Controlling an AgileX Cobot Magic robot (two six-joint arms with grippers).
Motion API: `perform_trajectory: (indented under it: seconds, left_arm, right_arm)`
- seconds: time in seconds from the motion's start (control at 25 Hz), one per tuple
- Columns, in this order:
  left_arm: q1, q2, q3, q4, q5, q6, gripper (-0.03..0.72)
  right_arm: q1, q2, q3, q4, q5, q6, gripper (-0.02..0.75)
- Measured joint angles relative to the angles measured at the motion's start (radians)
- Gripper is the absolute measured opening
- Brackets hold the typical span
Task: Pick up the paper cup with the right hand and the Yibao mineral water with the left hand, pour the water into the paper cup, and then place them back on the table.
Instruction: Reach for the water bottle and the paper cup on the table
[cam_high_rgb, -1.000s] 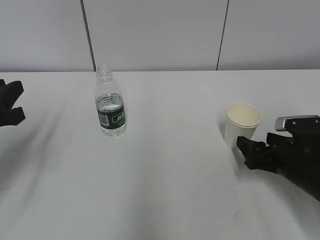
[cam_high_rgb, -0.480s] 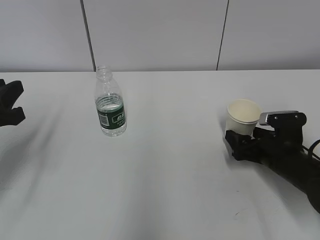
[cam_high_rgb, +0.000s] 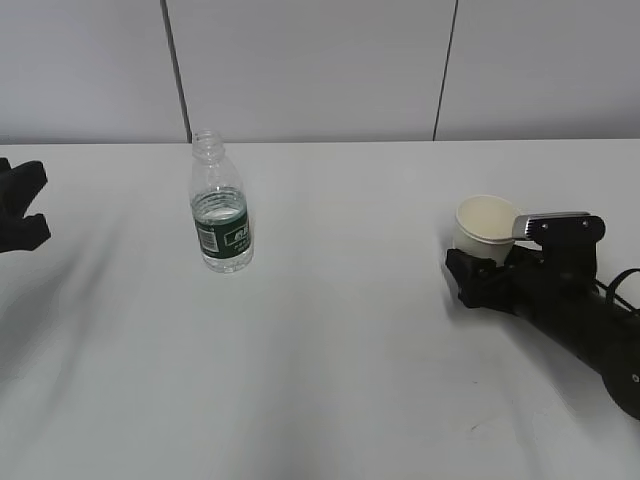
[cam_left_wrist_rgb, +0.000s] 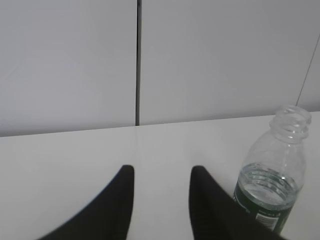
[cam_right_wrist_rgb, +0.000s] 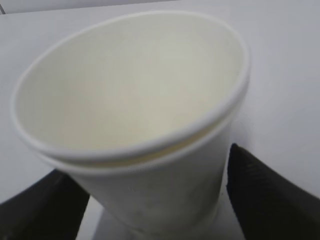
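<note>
The paper cup (cam_high_rgb: 486, 225) stands upright on the white table (cam_high_rgb: 330, 350) at the right. My right gripper (cam_high_rgb: 476, 264) is open with one finger on each side of the cup's lower wall. In the right wrist view the cup (cam_right_wrist_rgb: 135, 100) fills the frame between the fingers of the right gripper (cam_right_wrist_rgb: 150, 165); a thin gap shows at the right finger (cam_right_wrist_rgb: 265, 195). The Yibao mineral water (cam_high_rgb: 220, 220) stands uncapped at the left centre. My left gripper (cam_high_rgb: 38, 203) is open at the far left edge, well clear of it. The left wrist view shows the bottle (cam_left_wrist_rgb: 272, 185) to the right of the left gripper (cam_left_wrist_rgb: 162, 172).
A grey panelled wall (cam_high_rgb: 320, 70) with dark seams rises behind the table's far edge. Bare white tabletop lies between the bottle and the cup.
My right gripper has slid forward and left, so its fingers now stand on both sides of the cup. The cup shifted slightly. The left gripper and the bottle have not moved.
</note>
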Motion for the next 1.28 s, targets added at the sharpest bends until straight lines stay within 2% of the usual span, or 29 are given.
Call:
perform_trajectory:
  seconds: [0.52,0.68,0.88,1.08,1.2,1.28]
  left_arm:
    - [0.000,0.000,0.000,0.000,0.000,0.000,0.241]
    - [0.000,0.000,0.000,0.006,0.001,0.000,0.241]
    - [0.000,0.014,0.000,0.097,0.014,-0.025,0.241]
    - [0.000,0.084,-0.001,0.212,0.011,-0.075,0.247]
    - [0.000,0.135,-0.001,0.234,-0.044,-0.075,0.312]
    - [0.000,0.173,-0.002,0.253,-0.088,-0.076,0.403]
  right_arm:
    - [0.000,0.021,-0.069,-0.024,-0.002,0.000,0.656]
    - [0.000,0.021,-0.069,-0.024,-0.002,0.000,0.594]
    - [0.000,0.021,-0.069,-0.024,-0.002,0.000,0.517]
    - [0.000,0.021,-0.069,-0.050,-0.002,0.000,0.501]
    - [0.000,0.021,-0.069,-0.081,-0.002,0.000,0.500]
    - [0.000,0.021,-0.069,-0.094,-0.002,0.001,0.500]
